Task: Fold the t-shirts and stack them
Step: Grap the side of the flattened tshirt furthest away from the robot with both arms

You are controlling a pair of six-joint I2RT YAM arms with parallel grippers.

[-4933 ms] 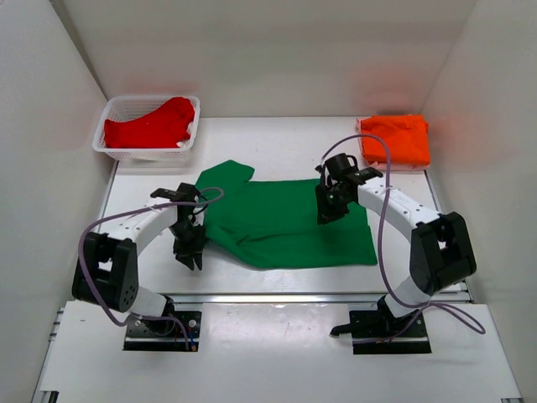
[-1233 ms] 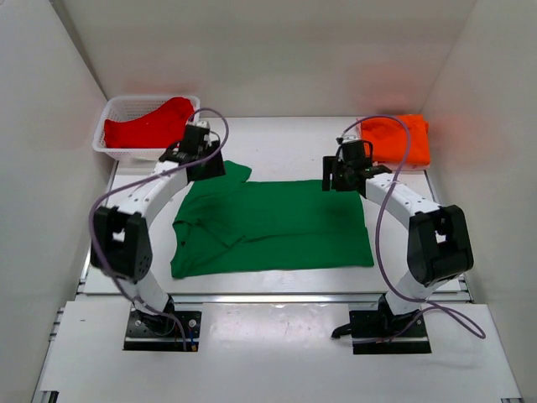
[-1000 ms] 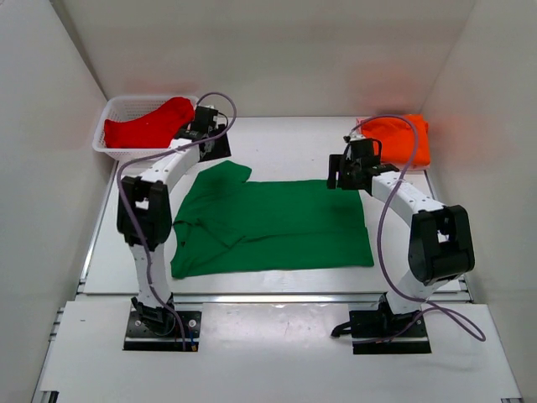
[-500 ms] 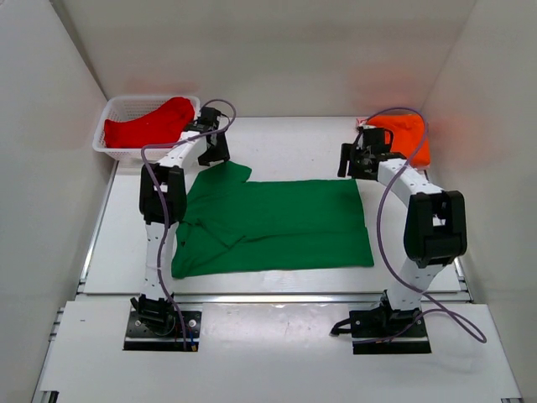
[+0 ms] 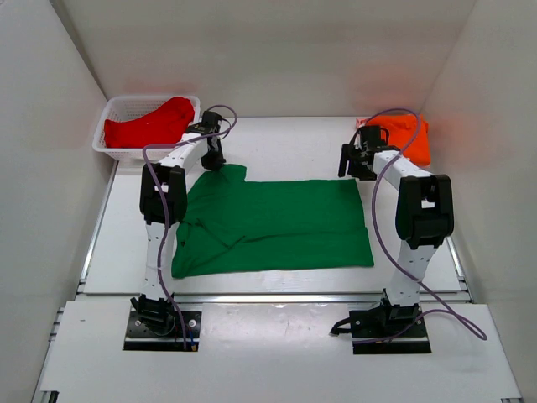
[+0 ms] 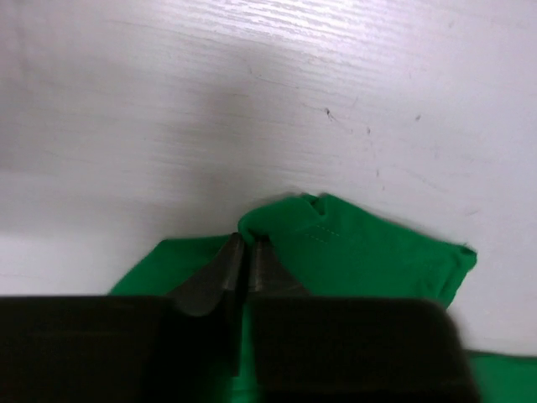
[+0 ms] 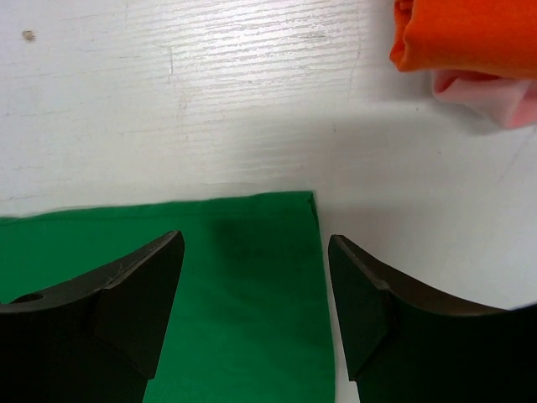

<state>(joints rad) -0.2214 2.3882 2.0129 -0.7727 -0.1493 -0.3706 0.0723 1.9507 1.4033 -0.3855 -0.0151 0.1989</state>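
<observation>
Left claw point(image 6: 242, 249) pinching green shirt point(image 5: 277, 222) far edge; right claw point(image 7: 256, 243) open over corner.

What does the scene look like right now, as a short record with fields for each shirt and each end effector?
green t-shirt: spread out mid-table
orange t-shirt: folded, far right corner
red t-shirt: in the white basket, far left
left end effector: closed on the green t-shirt's far left edge
right end effector: open, above the green t-shirt's far right corner
</observation>
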